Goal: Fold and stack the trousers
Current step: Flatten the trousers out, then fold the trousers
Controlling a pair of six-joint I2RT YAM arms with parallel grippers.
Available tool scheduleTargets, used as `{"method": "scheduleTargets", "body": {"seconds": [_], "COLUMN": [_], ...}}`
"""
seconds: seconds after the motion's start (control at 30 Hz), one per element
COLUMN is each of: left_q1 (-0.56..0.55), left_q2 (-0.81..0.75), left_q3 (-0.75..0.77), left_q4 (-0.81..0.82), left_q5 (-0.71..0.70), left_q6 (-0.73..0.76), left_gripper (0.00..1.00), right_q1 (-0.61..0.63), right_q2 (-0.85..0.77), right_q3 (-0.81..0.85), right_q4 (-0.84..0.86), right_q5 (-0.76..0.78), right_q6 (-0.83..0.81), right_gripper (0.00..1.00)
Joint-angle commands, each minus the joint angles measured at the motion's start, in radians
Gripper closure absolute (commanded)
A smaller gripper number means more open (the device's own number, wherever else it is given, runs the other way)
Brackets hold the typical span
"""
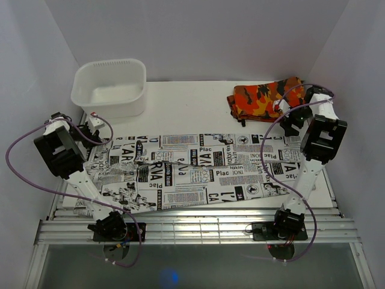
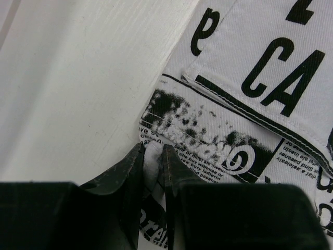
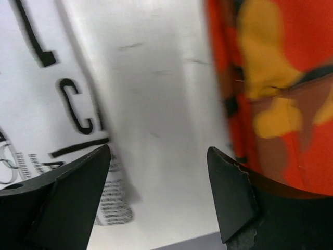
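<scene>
The trousers point(image 1: 192, 171), white with black newspaper print, lie spread flat across the table from left to right. My left gripper point(image 1: 93, 129) is at their far left edge. In the left wrist view its jaws point(image 2: 154, 156) are pinched on a small fold of the trousers' point(image 2: 250, 104) hem. My right gripper point(image 1: 289, 117) hovers near the right end of the trousers. Seen from the right wrist, it point(image 3: 158, 156) stands wide open over bare table, nothing between its fingers, the trousers point(image 3: 41, 94) to one side.
A folded orange, red and black camouflage garment point(image 1: 261, 96) lies at the back right, close beside my right gripper and filling the right side of the right wrist view point(image 3: 281, 88). A white plastic basin point(image 1: 108, 105) stands at the back left. White walls enclose the table point(image 1: 186, 108).
</scene>
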Motion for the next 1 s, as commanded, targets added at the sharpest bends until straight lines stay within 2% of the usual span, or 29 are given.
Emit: {"method": "scheduleTargets", "body": {"seconds": [0.0,0.2,0.6,0.67,0.7,0.73,0.8,0.83,0.9,0.93,0.97], "left_q1": [0.001,0.001,0.001,0.001,0.001,0.001,0.001,0.001,0.002,0.005,0.008], "left_q2": [0.024,0.022,0.030,0.027,0.026,0.024,0.021,0.019,0.013,0.012,0.012], "left_q3": [-0.058,-0.075,-0.073,-0.073,-0.075,-0.076,-0.079,-0.079,-0.076,-0.069,-0.040], "left_q4": [-0.033,-0.002,0.008,0.010,0.010,0.010,0.012,0.010,0.012,0.012,0.012], "left_q5": [-0.149,-0.160,-0.157,-0.157,-0.154,-0.152,-0.149,-0.149,-0.145,-0.137,-0.114], "left_q6": [-0.004,-0.017,-0.027,-0.034,-0.036,-0.036,-0.045,-0.050,-0.074,-0.091,-0.111], "left_gripper": [0.81,0.81,0.81,0.81,0.81,0.81,0.82,0.83,0.88,0.89,0.94], "right_q1": [-0.022,-0.038,-0.039,-0.038,-0.039,-0.039,-0.039,-0.039,-0.036,-0.036,-0.036], "right_q2": [0.063,0.051,0.055,0.077,0.083,0.090,0.113,0.120,0.130,0.133,0.127], "right_q3": [0.178,0.184,0.059,0.057,0.057,0.057,0.059,0.066,0.086,0.118,0.132], "right_q4": [-0.120,-0.128,-0.189,-0.197,-0.186,-0.183,-0.171,-0.165,-0.156,-0.154,-0.150], "right_q5": [-0.028,-0.032,0.032,0.046,0.049,0.063,0.081,0.083,0.084,0.083,0.077], "right_q6": [0.031,0.028,-0.006,-0.012,-0.012,-0.012,-0.011,-0.008,0.021,0.032,0.072], "right_gripper": [0.19,0.12,0.15,0.21,0.27,0.37,0.48,0.59,0.73,0.92,0.92]}}
